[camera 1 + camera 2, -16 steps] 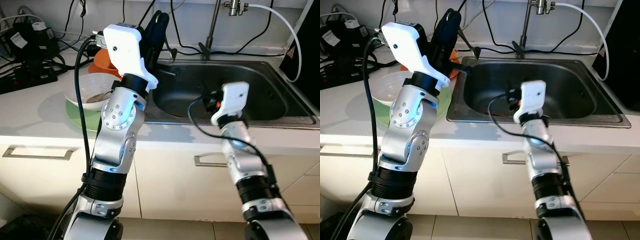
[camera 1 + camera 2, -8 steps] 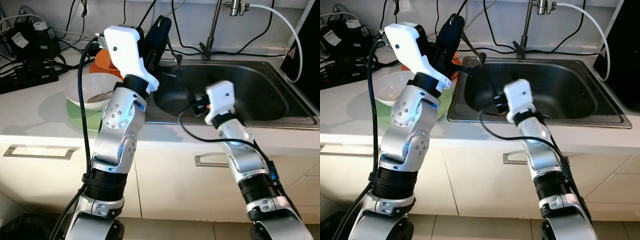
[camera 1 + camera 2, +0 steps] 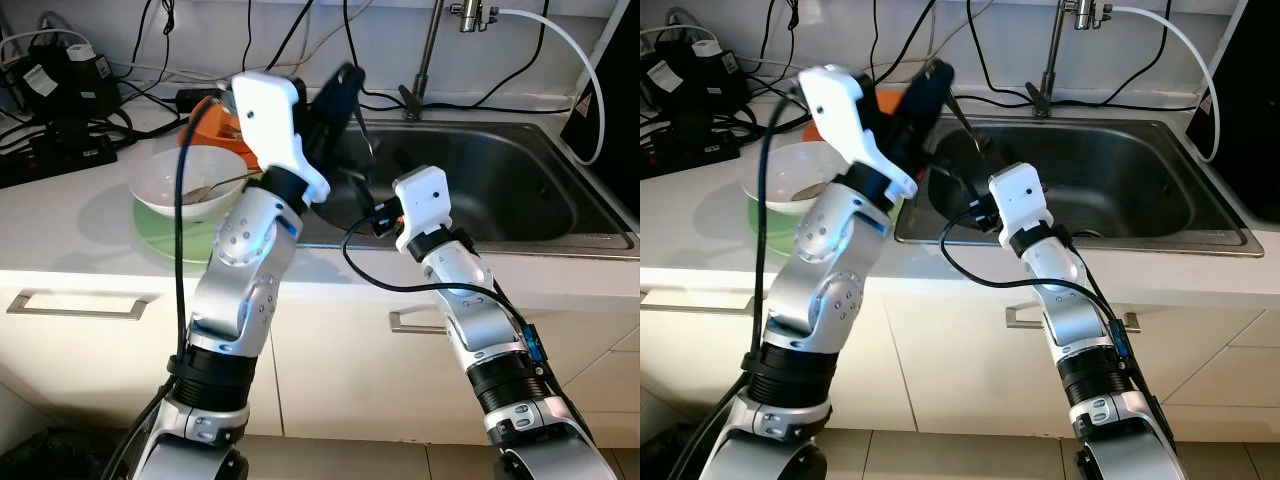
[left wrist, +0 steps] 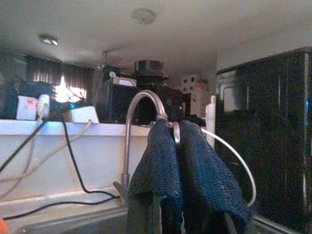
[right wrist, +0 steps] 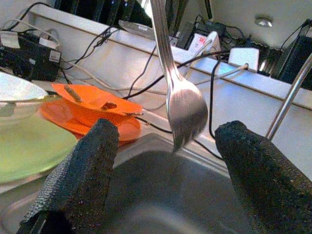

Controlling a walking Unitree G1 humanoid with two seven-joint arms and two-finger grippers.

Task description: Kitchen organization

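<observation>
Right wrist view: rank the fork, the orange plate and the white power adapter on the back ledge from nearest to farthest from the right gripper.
1. Fork: hanging tines-down between the open right gripper's fingers, over the sink.
2. Orange plate: on the counter beside the sink, beyond one finger.
3. White power adapter: farthest, up on the back ledge by the wall.

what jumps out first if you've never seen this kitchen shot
The left gripper holds a fork dangling tines-down over the sink. The right gripper waits open just below it, a finger on each side of the tines. On the counter left of the sink sit a white bowl and an orange plate.
</observation>
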